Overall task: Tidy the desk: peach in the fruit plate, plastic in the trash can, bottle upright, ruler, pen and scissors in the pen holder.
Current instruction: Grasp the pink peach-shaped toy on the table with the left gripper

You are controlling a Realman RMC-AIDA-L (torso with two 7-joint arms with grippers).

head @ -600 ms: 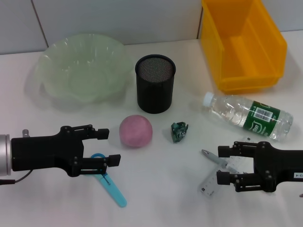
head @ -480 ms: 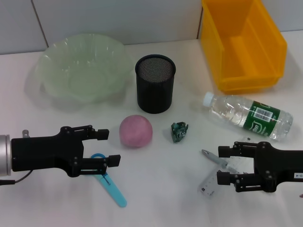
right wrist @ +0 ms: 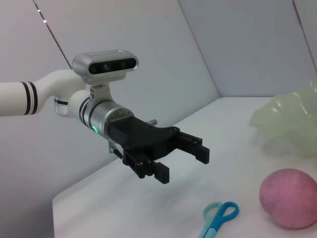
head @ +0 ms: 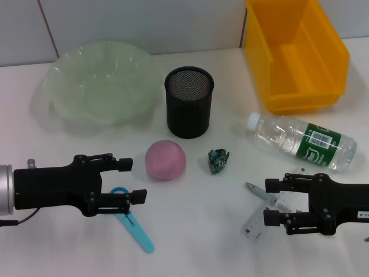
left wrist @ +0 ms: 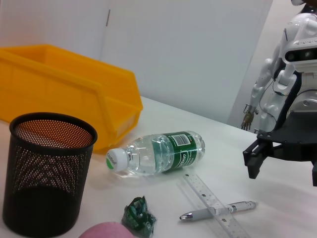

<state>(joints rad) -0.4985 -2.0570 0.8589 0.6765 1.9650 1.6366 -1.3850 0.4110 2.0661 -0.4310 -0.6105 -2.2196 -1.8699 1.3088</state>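
The pink peach (head: 165,160) lies mid-table, with the crumpled green plastic (head: 218,159) to its right. Behind them stands the black mesh pen holder (head: 189,102). The bottle (head: 302,141) lies on its side at the right. My left gripper (head: 134,180) is open, low over the table left of the peach, above the handles of the blue scissors (head: 134,222). My right gripper (head: 270,201) is open above the pen (head: 260,194) and the clear ruler (head: 255,221). The right wrist view shows the left gripper (right wrist: 181,158), the scissors (right wrist: 218,218) and the peach (right wrist: 290,198).
The pale green fruit plate (head: 63,72) sits at the back left. The yellow trash can (head: 300,98) stands at the back right, behind the bottle. Open table lies between the two grippers at the front.
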